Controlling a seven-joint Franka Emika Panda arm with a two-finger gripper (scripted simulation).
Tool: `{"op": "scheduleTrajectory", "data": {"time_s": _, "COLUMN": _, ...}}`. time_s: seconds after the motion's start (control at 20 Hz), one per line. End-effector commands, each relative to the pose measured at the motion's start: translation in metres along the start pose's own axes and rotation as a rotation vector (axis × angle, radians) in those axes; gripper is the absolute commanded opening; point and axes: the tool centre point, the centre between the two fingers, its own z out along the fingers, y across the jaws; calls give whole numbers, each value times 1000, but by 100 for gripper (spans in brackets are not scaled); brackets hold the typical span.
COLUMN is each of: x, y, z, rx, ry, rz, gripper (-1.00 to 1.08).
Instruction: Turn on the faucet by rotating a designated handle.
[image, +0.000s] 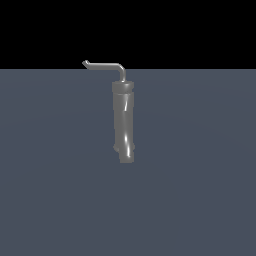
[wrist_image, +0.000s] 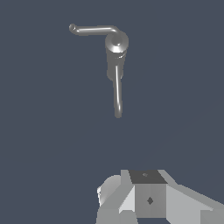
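The faucet (image: 124, 120) is a dark grey glossy upright cylinder with a collar, standing on the grey floor in the middle of the exterior view. The handle (image: 104, 65), a thin L-shaped rod with a small hooked tip, rises from its top and points to the exterior view's left. In the wrist view I look down on the faucet (wrist_image: 116, 43), with the handle (wrist_image: 92, 30) stretching sideways from it. Part of my gripper (wrist_image: 145, 186) shows at the picture's edge, well apart from the faucet. Its jaws are not clear. It is out of the exterior view.
A flat grey floor (image: 200, 200) surrounds the faucet. In the wrist view the cylinder's glossy body shows as a thin bright streak running from its top towards my gripper.
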Motion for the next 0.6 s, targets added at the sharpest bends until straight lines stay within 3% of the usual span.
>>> {"op": "scheduleTrajectory", "data": {"time_s": 0.0, "x": 0, "y": 0, "z": 0, "rx": 0, "ry": 0, "rz": 0, "gripper": -100}}
{"op": "scheduleTrajectory", "data": {"time_s": 0.55, "x": 10, "y": -15, "z": 3, "rx": -6, "ry": 8, "rz": -31, "gripper": -100}}
